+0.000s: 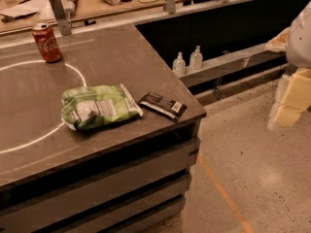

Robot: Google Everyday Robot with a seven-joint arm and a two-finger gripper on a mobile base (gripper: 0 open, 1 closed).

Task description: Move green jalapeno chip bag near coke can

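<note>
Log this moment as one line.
green jalapeno chip bag: flat, counter front, beside black wrapper | coke can: upright, back left | gripper: right edge, beyond counter | status: bag not near can

arm (302, 35) at far right, hand (290, 101) hanging below it

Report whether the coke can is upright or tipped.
Upright: the coke can stands on its base, silver top up. The gripper hangs off the counter, far right.
</note>
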